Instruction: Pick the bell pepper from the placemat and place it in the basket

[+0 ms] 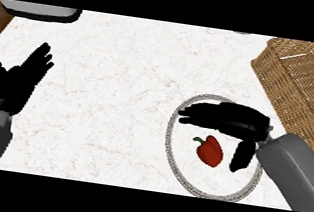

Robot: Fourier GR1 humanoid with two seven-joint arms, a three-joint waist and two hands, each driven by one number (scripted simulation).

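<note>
The right hand (pixel 234 123) hangs over the pepper (pixel 211 150), fingers spread above it and thumb down its right side, open and, as far as this steep view shows, not yet touching. The pepper lies on the round mat (pixel 171 145), stem up-left. It looks light, stiff and glossy, so probably slippery; grasp across its broad middle. The basket (pixel 311 89) stands just right. The left hand (pixel 14 80) rests open at left.

Counter (pixel 120 72): white marbled top beneath my hands | Placemat (pixel 170 153): round, white, grey-rimmed, lies flat at right of centre | Basket (pixel 310 94): woven wicker, stands at the far right, near the placemat | Grey-white object (pixel 39 9): at the top edge, towards the left, cut off by the view, unclear what.
</note>
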